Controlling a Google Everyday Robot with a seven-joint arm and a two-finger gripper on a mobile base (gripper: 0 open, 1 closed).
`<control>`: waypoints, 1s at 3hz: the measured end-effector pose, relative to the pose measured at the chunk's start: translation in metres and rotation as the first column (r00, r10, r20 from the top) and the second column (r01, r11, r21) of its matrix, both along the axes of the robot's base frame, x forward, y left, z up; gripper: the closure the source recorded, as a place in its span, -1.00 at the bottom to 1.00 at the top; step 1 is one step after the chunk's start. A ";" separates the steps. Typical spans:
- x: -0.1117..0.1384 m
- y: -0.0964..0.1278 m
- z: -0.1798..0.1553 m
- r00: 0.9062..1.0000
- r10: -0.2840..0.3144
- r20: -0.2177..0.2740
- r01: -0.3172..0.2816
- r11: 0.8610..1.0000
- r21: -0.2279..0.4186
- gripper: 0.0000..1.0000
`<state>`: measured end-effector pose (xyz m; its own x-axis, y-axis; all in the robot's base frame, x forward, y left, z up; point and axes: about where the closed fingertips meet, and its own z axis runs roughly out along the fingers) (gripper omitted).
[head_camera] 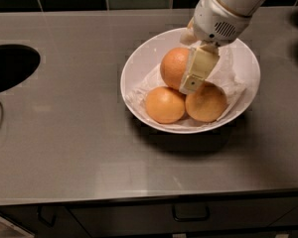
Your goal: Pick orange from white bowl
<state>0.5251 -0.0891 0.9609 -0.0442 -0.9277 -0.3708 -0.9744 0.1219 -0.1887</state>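
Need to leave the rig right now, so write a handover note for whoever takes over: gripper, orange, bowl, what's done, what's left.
Gripper: low in the bowl, right beside the orange, on its right side in the camera view; whether it has a hold cannot be told.
Orange: at the back of the bowl on the liner, behind two paler oranges.
Done: approach into the bowl.
Left: secure the orange, lift it clear of the bowl.

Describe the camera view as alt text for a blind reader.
A white robot arm's cream tool reaches into a wide, glossy white bowl, beside a round, darker orange at the back. Two paler oranges lie in front of it; the bowl sits on a grey metal counter.
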 end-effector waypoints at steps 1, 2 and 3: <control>0.001 0.002 -0.002 1.000 0.000 -0.004 0.000 1.000 0.004 -0.56; 0.003 0.005 -0.004 1.000 0.002 -0.010 -0.002 1.000 0.007 -0.56; 0.006 0.008 -0.010 1.000 0.007 -0.023 -0.007 1.000 0.015 -0.54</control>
